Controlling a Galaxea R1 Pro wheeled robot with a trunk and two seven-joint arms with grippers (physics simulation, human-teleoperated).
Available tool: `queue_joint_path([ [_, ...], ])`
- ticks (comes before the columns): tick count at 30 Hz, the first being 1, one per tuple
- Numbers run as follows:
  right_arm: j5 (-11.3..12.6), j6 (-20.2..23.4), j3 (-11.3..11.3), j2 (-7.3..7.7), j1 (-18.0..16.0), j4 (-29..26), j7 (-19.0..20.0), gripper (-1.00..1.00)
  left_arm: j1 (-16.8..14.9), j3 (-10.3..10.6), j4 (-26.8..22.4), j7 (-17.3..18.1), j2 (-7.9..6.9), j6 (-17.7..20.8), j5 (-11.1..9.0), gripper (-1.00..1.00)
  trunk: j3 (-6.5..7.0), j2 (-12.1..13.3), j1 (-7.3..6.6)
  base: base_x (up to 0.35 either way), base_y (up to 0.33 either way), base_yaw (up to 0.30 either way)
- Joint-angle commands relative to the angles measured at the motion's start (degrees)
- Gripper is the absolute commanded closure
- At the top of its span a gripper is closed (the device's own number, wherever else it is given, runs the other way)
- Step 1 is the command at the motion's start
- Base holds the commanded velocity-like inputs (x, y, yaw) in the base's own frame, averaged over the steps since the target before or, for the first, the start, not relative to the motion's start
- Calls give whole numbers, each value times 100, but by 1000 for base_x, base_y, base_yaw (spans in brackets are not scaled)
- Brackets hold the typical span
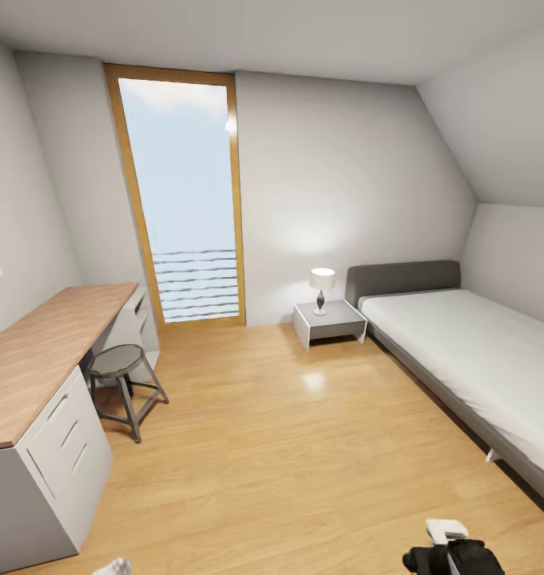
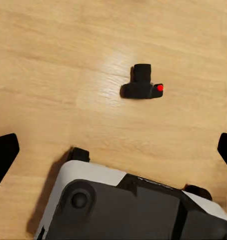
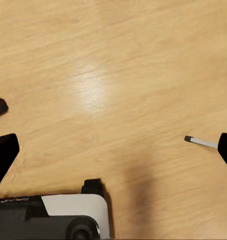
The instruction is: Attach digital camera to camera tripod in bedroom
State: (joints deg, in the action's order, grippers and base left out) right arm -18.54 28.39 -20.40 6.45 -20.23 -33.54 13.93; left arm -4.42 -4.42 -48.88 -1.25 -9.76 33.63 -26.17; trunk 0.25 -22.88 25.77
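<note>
The small black boxy camera with a red dot (image 2: 141, 83) is lying on the light wood floor (image 2: 53, 60), at twelve o'clock from the wide-open, empty left gripper (image 2: 113, 150); the robot's base is clear of it

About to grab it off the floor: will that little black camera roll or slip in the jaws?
The digital camera looks boxy and rigid, so it probably won't roll. It lies flat on the wood floor, so a push would likely slide it. Its protruding lens may make it twist if gripped off-centre.
</note>
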Motion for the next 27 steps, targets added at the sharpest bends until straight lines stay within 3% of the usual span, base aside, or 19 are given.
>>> queue_joint_path([
  [1,75,220,-27,1,-105,-200,104,-100,-132,-13,-244,-36,-20,261,-44,-100,-6,-5,2,0,0,0],
  [4,448,673,-22,16,-506,-591,242,-100,-619,-28,-710,-89,-43,726,-97,-100,-6,-5,2,0,0,0],
  [6,716,940,-19,24,-948,-761,340,-100,-1146,-39,-891,-118,27,965,-177,-100,-6,-5,2,0,0,0],
  [7,776,1003,-19,26,-1090,-797,363,-100,-1311,-41,-899,-124,85,1013,-207,-100,-6,-5,2,0,0,0],
  [8,861,1093,-10,23,-1338,-872,395,-100,-1604,-39,-843,-138,248,1076,-245,-100,-6,-5,2,0,0,0],
  [10,913,1150,4,17,-1517,-940,426,-100,-1825,-29,-751,-158,477,1109,-239,-100,-6,-5,2,0,0,0],
  [12,943,1185,22,-5,-1628,-1013,453,-100,-1970,-14,-679,-189,736,1115,-212,-100,-6,-5,2,0,0,0],
  [13,956,1202,48,-25,-1701,-1096,472,-100,-2065,-5,-638,-243,954,1090,-144,-100,-6,-5,2,0,0,0],
  [15,966,1223,71,-39,-1748,-1199,484,-100,-2131,1,-629,-329,1096,1038,-31,-100,-6,-5,2,0,0,0],
  [18,987,1248,103,-62,-1794,-1436,498,-100,-2199,16,-781,-553,1270,965,266,-100,-6,-5,2,0,0,0],
  [22,979,1263,117,-75,-1817,-1579,503,-100,-2231,65,-1133,-785,1367,948,601,-100,-6,-5,2,-70,0,0],
  [27,976,1266,116,-80,-1824,-1629,505,-100,-2243,155,-1325,-905,1474,944,752,-100,-6,-5,2,-250,0,0],
])
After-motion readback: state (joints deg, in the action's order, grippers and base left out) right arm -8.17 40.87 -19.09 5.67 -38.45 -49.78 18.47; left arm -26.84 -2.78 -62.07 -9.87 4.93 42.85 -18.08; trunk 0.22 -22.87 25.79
